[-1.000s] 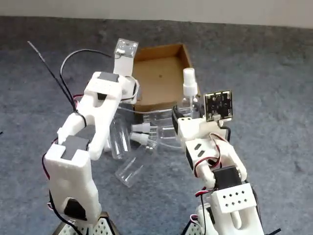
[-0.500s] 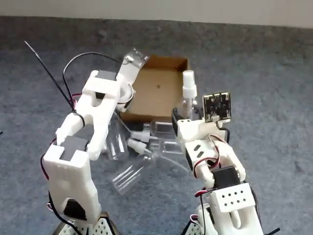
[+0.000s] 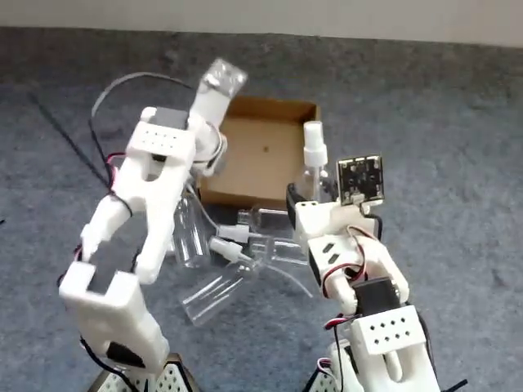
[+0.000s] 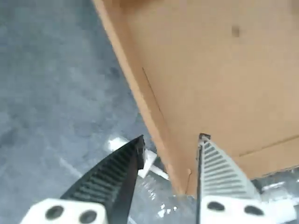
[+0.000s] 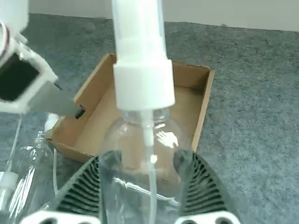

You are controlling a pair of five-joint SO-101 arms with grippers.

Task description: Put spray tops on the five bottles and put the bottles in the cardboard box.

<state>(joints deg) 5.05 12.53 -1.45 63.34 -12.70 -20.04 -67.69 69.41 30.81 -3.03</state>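
Bottle (image 5: 145, 154) with spray top (image 5: 140, 70) on stands upright, clamped in the right claw (image 5: 142, 164) beside the cardboard box (image 3: 261, 155), seemingly ready for boxing; left claw (image 4: 171, 140), spread apart, straddles the box wall, perhaps steadying it.

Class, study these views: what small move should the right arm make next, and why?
Probably ease the bottle forward over the box: the right end effector grips it upright, spray top already on, just short of the box's near wall.
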